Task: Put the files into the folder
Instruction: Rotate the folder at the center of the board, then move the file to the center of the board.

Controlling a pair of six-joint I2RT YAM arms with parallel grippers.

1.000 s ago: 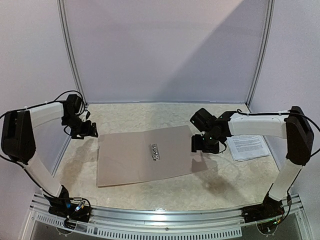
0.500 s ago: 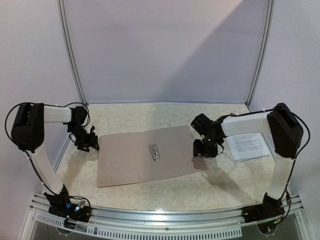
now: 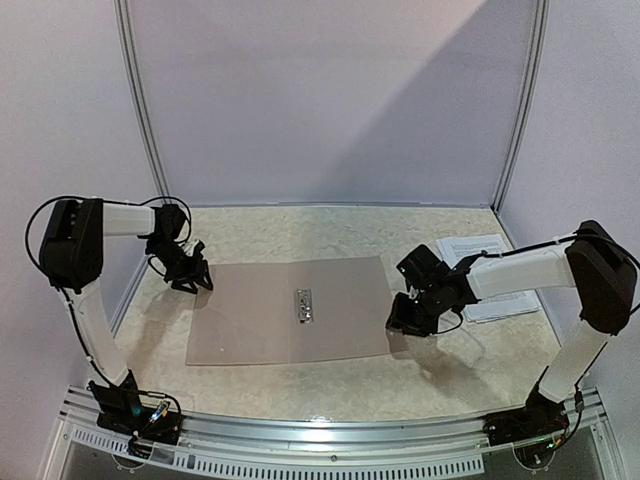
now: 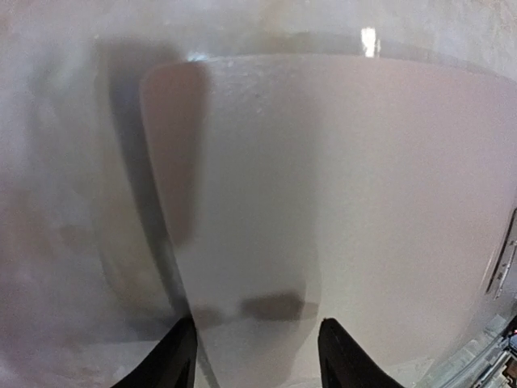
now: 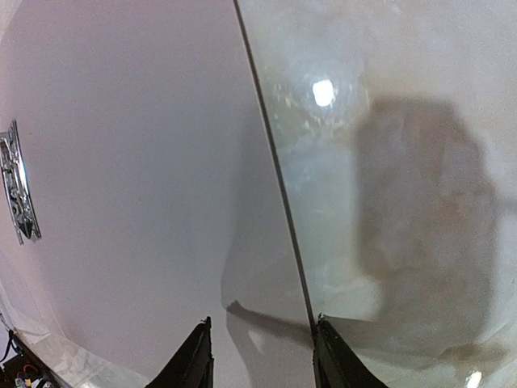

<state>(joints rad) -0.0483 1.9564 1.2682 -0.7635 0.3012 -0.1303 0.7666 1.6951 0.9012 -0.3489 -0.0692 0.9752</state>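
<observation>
On the counter (image 3: 330,235): the tan card folder (image 3: 260,320) lies opened out flat, inside face up, pretty much dead centre. Its little metal clip (image 3: 304,305) sits just right of the middle fold.

Files (image 3: 473,247): a small stack of printed white sheets, off to the right of the folder by the right wall and not touching it. The right arm's forearm crosses over part of the stack, so I only see the far and near ends.

Left gripper (image 3: 190,278): down low at the folder's far-left corner, jaws roughly half apart. In the wrist view the card's left edge runs up between the two fingers (image 4: 174,360). Nothing is pinched as far as I can see, and I can't tell if the tips touch the card.

Right gripper (image 3: 408,320): same deal at the folder's right edge, near the front corner. It's about half open and the edge passes just inside one finger (image 5: 335,356). No hold on anything that I can make out.

Done so far: the folder is open and the clip is exposed, so the receiving side looks ready.

Left to do: basically the whole job. No sheet is on or in the folder, so the files need grabbing, carrying over and laying inside.

My guess: both arms are busy with the folder's edges right now, not the paper.

Worry: thin sheets lying flat look annoying to get a finger under.
</observation>
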